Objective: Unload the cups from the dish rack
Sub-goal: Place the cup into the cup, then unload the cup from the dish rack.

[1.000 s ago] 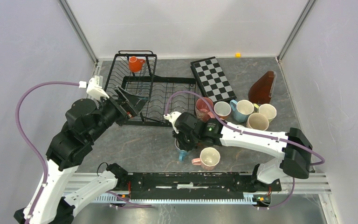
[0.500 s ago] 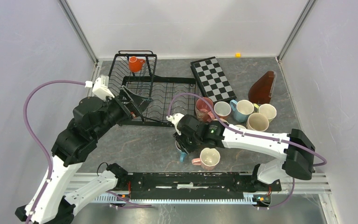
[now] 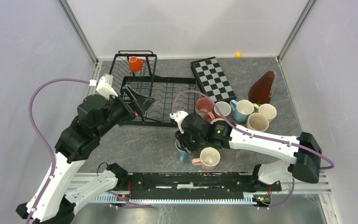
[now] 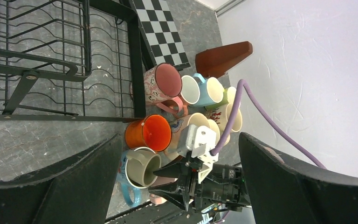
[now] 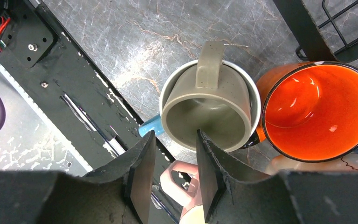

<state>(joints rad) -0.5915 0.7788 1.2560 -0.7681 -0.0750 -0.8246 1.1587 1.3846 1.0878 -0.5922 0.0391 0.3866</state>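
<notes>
Scene: two white-and-black robot arms reach over a grey marble-patterned worktop [image 3: 135,144], seen from above.
Dish rack: a large black wire dish rack [image 3: 168,95] stands at the back left, made of a flat tray part and a taller basket part.
Cup in rack: one small orange handled mug [image 3: 134,64] sits in the basket part.
Left gripper: the left gripper [image 3: 139,101] hovers over the rack's left front corner, jaws spread wide and holding nothing.
Right gripper: the right gripper [image 5: 176,133] points down at an olive-grey ceramic mug [image 5: 207,112], with its jaws parted across the mug's near rim and not clamping it.
Nested cups: the olive-grey mug sits inside a light blue mug [image 5: 149,126] on the worktop. A glossy orange mug with a dark rim [image 5: 319,109] touches them, just in front of the rack.
Other cups: a cluster of pink, white, blue and cream mugs [image 3: 242,108] stands right of the rack. A cream-and-pink mug [image 3: 209,157] stands nearer the arm bases.
Other things: a black-and-white checkerboard [image 3: 213,78] and a brown wedge-shaped object [image 3: 262,87] are at the back right.
</notes>
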